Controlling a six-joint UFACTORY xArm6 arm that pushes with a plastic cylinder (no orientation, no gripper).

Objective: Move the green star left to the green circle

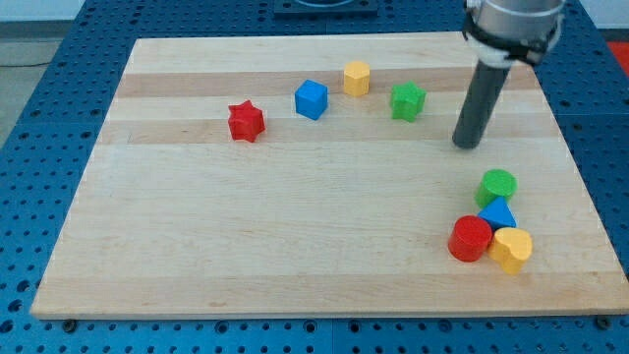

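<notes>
The green star (407,100) lies on the wooden board (295,246) near the view's top, right of centre. The green circle (497,185) sits at the view's right, lower down, at the top of a cluster of blocks. My tip (468,146) is on the board between them, to the lower right of the green star and above and left of the green circle. It touches neither block.
A yellow hexagon block (356,78), a blue cube (311,99) and a red star (246,122) lie in a row left of the green star. Below the green circle sit a blue triangle (497,213), a red cylinder (470,238) and a yellow heart (512,248).
</notes>
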